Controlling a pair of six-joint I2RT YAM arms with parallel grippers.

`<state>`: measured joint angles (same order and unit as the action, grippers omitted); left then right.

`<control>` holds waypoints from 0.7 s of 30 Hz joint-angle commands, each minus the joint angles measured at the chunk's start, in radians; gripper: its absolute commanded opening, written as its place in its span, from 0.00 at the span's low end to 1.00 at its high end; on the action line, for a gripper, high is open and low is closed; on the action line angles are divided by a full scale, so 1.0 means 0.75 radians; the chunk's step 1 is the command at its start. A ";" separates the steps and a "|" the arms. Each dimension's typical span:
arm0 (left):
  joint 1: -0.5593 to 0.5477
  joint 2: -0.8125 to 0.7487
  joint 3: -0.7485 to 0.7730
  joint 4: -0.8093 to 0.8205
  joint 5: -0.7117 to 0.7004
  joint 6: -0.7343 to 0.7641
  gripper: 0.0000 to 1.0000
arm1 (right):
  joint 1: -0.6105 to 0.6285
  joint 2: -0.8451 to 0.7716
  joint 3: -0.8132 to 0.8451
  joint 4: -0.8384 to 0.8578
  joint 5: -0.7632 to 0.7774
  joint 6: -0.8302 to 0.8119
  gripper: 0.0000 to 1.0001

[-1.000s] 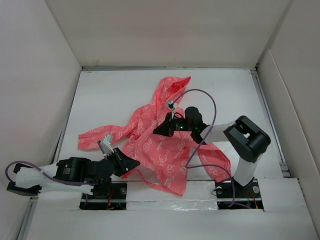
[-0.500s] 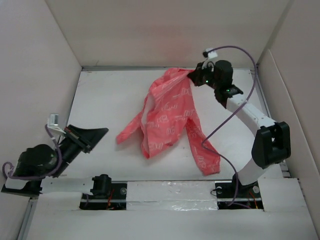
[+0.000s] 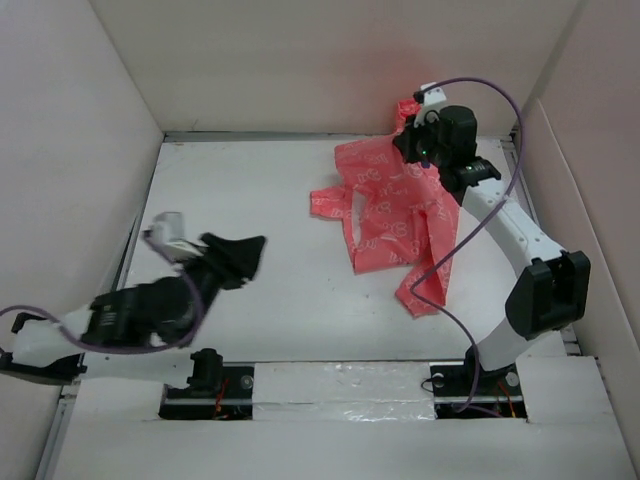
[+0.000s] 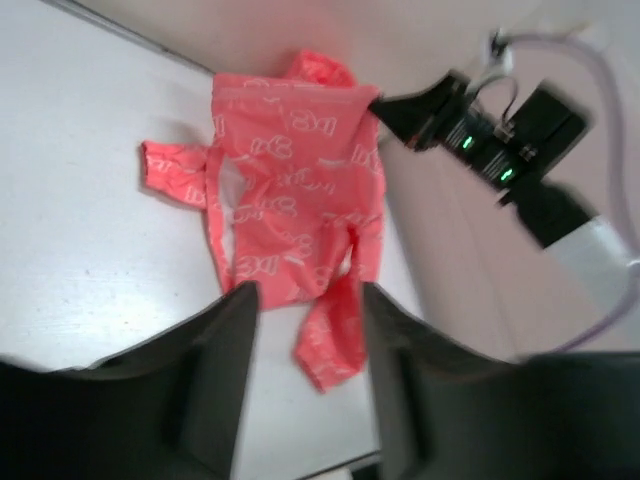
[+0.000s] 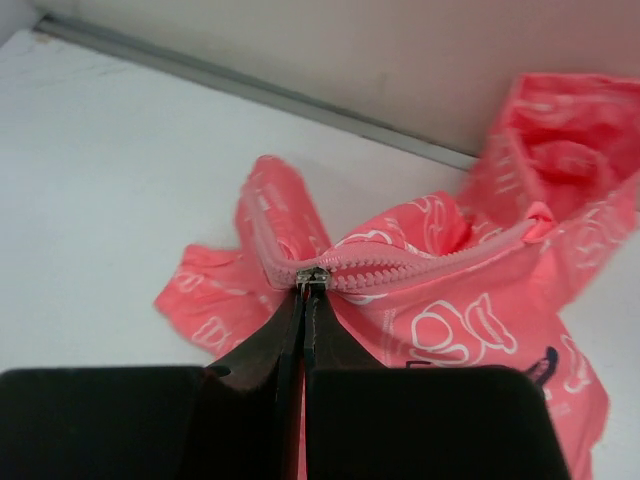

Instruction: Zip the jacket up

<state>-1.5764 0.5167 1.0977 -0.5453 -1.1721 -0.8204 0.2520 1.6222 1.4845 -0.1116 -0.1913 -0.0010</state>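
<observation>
My right end effector (image 5: 303,300) is clamped tight on the zipper pull (image 5: 312,277), holding the jacket (image 3: 395,205) up at the far right corner of the bench (image 3: 250,190), its lower part draped on the surface. The dark-blue logo (image 5: 543,362) is too small to read. My left end effector (image 3: 245,257) hangs spread wide, empty, well apart from the fabric

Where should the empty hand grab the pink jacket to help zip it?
Probably the loose bottom end, coming from its left. The right gripper pinches the zipper pull at the far edge, and the jacket trails from there toward the arms, so pulling that end would stretch the zipper straight. The left gripper is open, and the right arm blocks the other side.
</observation>
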 commanded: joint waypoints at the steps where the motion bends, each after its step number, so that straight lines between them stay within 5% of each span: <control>1: -0.007 0.317 -0.018 0.148 -0.041 0.024 0.47 | 0.099 -0.134 -0.032 0.028 -0.033 -0.050 0.00; 4: 0.013 0.393 -0.196 0.613 0.100 0.334 0.68 | 0.112 -0.232 -0.150 0.032 -0.033 -0.036 0.00; 5: 0.115 0.436 -0.248 0.874 0.167 0.450 0.71 | 0.112 -0.263 -0.191 0.048 -0.037 -0.023 0.00; 6: 0.223 0.476 -0.267 0.899 0.393 0.427 0.72 | 0.112 -0.332 -0.283 0.073 -0.043 -0.013 0.00; 7: 0.372 0.527 -0.257 0.891 0.583 0.389 0.75 | 0.112 -0.363 -0.320 0.114 -0.044 -0.001 0.00; 8: 0.728 0.627 -0.263 0.923 0.788 0.313 0.76 | 0.098 -0.391 -0.351 0.122 -0.050 0.038 0.00; 9: 0.896 0.663 -0.318 0.972 1.187 0.258 0.76 | 0.081 -0.432 -0.374 0.124 -0.068 0.046 0.00; 11: 1.111 0.675 -0.414 1.173 1.439 0.086 0.82 | 0.069 -0.457 -0.421 0.126 -0.113 0.061 0.00; 14: 1.173 0.649 -0.551 1.365 1.481 0.042 0.98 | 0.069 -0.488 -0.456 0.134 -0.176 0.067 0.00; 19: 1.308 0.683 -0.659 1.471 1.552 0.027 0.99 | 0.069 -0.514 -0.482 0.177 -0.232 0.083 0.00; 21: 1.367 0.687 -0.796 1.738 1.715 -0.092 0.99 | 0.069 -0.527 -0.484 0.177 -0.262 0.081 0.00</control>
<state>-0.6212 1.0492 0.6006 0.4740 -0.0734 -0.7895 0.3023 1.2697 1.1126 -0.0834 -0.3313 0.0498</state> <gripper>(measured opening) 0.989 0.024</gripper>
